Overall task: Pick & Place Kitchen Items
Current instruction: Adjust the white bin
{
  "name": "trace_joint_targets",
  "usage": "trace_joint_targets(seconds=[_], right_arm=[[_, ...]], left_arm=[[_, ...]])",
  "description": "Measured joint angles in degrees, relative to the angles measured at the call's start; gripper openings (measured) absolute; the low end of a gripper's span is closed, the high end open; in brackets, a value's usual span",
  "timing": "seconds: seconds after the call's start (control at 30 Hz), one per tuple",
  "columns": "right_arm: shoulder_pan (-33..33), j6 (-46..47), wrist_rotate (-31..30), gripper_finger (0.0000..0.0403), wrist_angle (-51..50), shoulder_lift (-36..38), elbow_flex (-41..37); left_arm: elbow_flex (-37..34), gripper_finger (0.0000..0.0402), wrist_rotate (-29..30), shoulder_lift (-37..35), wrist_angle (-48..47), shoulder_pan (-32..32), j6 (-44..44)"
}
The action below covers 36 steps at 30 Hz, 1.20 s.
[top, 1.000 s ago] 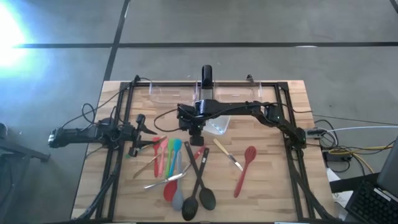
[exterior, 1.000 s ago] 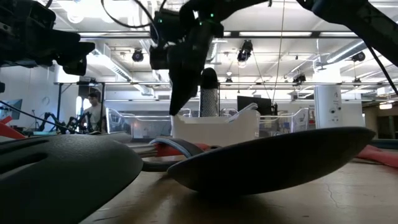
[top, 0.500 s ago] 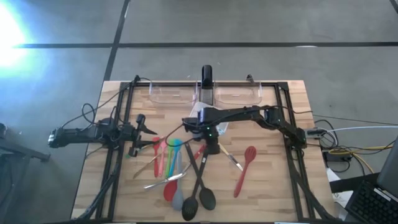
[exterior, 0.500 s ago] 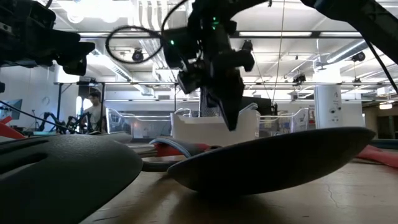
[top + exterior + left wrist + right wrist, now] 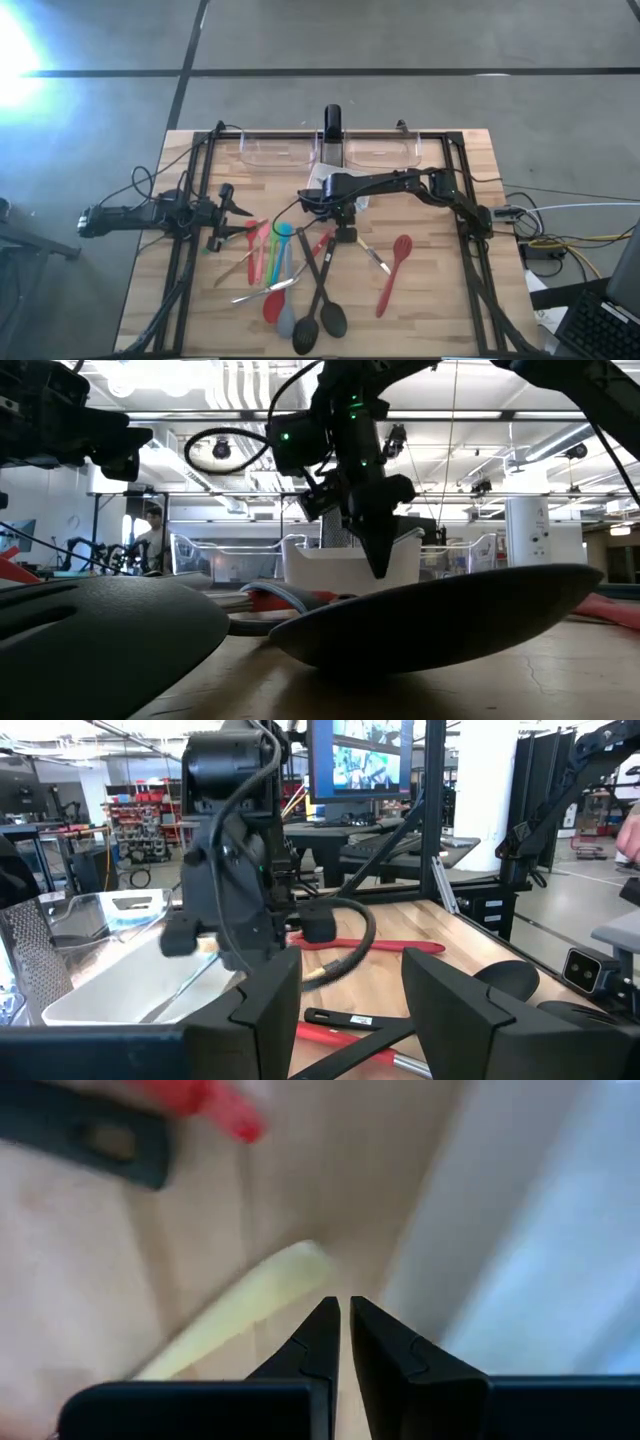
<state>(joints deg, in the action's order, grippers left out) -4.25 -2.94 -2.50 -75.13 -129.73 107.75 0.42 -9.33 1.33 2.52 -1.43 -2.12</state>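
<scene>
Left gripper [image 5: 232, 205] is parked at the utensil pile's left edge, fingers apart, nothing held. Right gripper [image 5: 343, 233] is poised over the table beside the white dish [image 5: 345, 200], fingers nearly together and empty. The wooden-handled knife [image 5: 366, 250] lies just beyond them, its axis diagonal, nearer the right arm.

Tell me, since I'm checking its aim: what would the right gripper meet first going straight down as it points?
Probably the pale wooden handle of the small utensil; the right gripper, shut and empty, points down beside the white dish. Depth is unclear.
</scene>
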Motion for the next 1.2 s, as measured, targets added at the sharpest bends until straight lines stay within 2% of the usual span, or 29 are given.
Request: trace_joint_targets(seconds=[0.17,0.3,0.73,0.93,1.2], right_arm=[[0.0,1.2,-1.1,0.0027,0.4,1.7,0.5],[0.7,2.9,0.8,0.0027,-0.1,4.7,-0.5],[0.6,9.2,0.7,0.0026,2.6,14.2,-15.8],[-0.8,11.2,-7.9,0.0026,3.0,16.8,-20.9],[-6.4,9.1,-8.4,0.0026,11.8,19.6,-26.0]], left_arm=[[0.0,0.0179,0.0,0.0,0.0,0.0,0.0],[0.0,0.0179,0.0,0.0,0.0,0.0,0.0],[0.0,0.0179,0.0,0.0,0.0,0.0,0.0],[0.0,0.0179,0.0,0.0,0.0,0.0,0.0],[0.0,0.0179,0.0,0.0,0.0,0.0,0.0]])
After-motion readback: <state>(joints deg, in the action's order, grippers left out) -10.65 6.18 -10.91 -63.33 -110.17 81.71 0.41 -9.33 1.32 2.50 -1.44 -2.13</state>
